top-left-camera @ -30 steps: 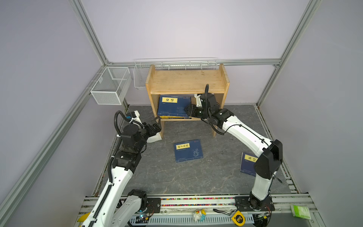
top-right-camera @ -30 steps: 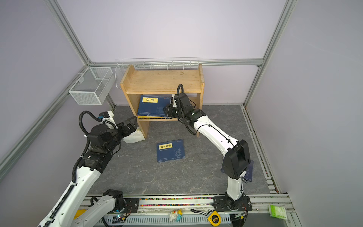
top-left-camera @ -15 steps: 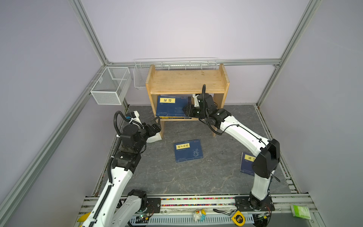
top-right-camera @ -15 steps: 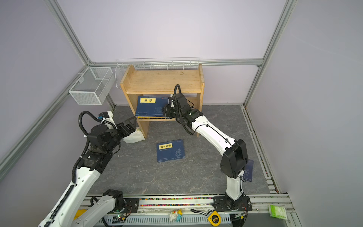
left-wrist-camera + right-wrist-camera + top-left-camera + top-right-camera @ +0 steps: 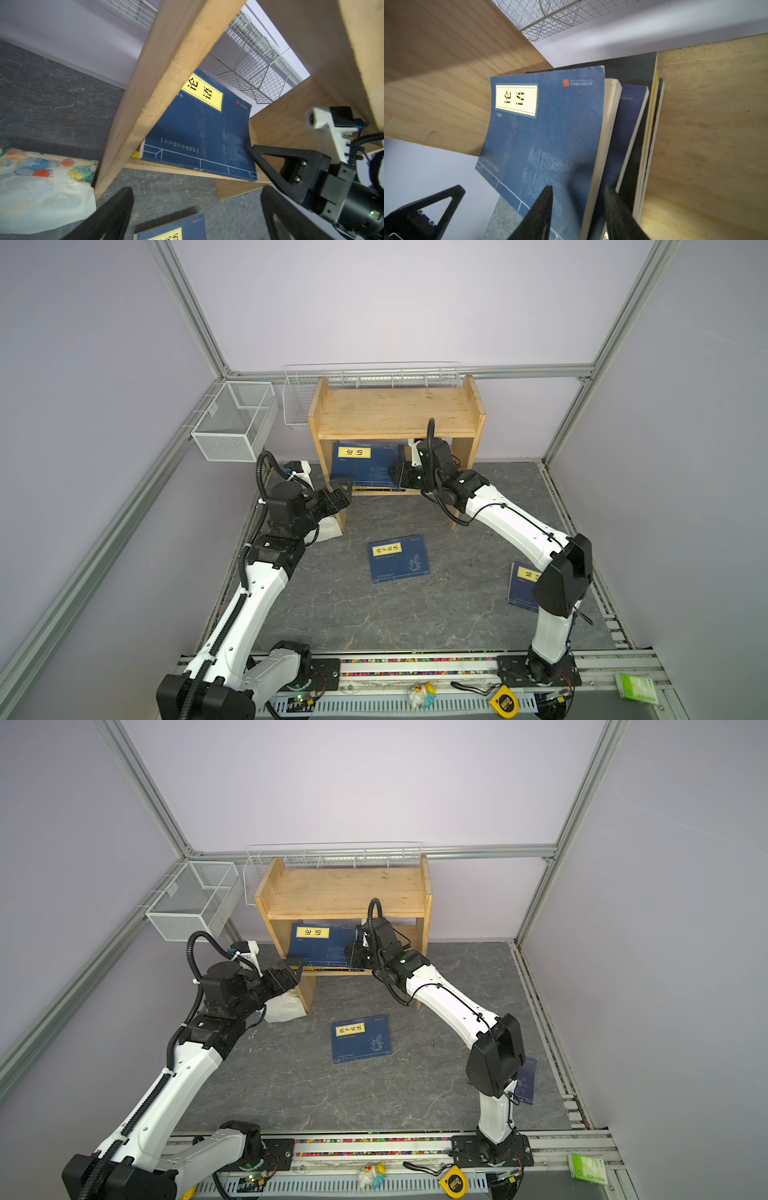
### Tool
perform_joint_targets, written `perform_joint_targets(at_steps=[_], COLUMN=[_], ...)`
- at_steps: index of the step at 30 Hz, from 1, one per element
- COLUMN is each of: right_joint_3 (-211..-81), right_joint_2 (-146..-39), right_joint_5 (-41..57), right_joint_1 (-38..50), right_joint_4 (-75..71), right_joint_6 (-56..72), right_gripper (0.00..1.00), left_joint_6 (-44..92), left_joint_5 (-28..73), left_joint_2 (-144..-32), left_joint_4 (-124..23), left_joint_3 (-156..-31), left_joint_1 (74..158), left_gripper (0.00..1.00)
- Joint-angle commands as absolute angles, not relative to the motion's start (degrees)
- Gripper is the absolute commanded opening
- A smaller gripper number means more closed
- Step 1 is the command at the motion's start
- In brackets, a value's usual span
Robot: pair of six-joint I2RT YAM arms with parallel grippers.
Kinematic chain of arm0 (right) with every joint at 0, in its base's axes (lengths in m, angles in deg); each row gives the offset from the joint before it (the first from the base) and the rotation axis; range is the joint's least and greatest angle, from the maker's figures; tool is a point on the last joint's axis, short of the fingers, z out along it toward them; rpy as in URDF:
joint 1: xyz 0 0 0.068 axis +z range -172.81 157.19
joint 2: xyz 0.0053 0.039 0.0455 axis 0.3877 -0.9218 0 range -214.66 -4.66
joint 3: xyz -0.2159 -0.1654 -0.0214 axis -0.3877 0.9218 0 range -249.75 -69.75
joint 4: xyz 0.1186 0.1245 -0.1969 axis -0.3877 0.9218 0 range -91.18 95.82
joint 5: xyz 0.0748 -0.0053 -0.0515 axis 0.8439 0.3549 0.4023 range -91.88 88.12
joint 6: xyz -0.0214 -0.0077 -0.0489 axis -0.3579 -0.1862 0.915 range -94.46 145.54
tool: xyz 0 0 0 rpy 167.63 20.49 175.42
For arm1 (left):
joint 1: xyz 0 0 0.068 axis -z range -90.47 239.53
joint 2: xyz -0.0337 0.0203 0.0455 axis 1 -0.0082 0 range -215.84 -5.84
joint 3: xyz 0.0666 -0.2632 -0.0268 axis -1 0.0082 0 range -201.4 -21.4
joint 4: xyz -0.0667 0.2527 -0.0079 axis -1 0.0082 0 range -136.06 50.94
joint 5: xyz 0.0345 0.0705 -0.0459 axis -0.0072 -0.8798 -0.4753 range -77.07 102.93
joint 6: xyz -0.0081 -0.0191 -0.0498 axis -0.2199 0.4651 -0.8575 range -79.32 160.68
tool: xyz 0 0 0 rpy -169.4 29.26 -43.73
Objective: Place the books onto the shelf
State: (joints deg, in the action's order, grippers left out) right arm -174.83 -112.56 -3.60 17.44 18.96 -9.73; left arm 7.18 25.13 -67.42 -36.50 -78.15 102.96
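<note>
Currently, five books appear to lean together at the left end of the lower board of the shelf [image 5: 395, 414]. The front book [image 5: 546, 128] is navy. Its yellow label reads 论语, and a red seal at a top corner is too blurred to read. Behind it stand another navy volume, a black, a yellow and a black. Two navy books lie flat on the bench. The centre book [image 5: 399, 558] is labelled 孙子兵法. The right book [image 5: 521, 585] lies near the right edge, partly under the right arm, and its label seems to begin 易.

Right claw [image 5: 578, 187]: fingers partly closed, astride the front book's open edge. Whether they pinch it cannot be told.

Left claw [image 5: 195, 191]: spread wide, holding nothing, at the front corner of the shelf's left upright, just beside the packet [image 5: 41, 187].

Handling, as judged: thin paperbacks, light and limp; the front cover bows. Covers look smooth and are likely to slip. The best hold is a pinch across the full thickness at mid-edge, or nearer the spine, where a book is stiffest. The flat ones offer no free edge, so a corner must first be raised.
</note>
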Motion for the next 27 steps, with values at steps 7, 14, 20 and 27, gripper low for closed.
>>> perform_joint_targets(at_steps=[7,14,20,27], right_joint_3=[-174.4,-174.4,-174.1,-174.0], right_joint_2=[-111.9,-112.0,-111.6,-111.4], right_joint_5=[-3.6,-3.0,-3.0,-2.8], right_joint_1=[16.8,16.7,16.7,16.7], right_joint_4=[17.4,17.4,17.3,17.0], right_joint_6=[-8.6,-8.6,-8.5,-8.5], right_gripper=[0.39,0.38,0.37,0.37], left_joint_6=[5.3,5.0,4.6,4.5], left_joint_5=[26.9,28.1,28.7,29.0], left_joint_2=[-70.0,-71.1,-73.1,-74.1], left_joint_4=[-38.2,-39.7,-40.4,-40.5], left_joint_3=[-80.9,-81.6,-82.7,-83.3], left_joint_1=[102.6,102.6,102.6,102.6], left_gripper=[0.95,0.95,0.95,0.95])
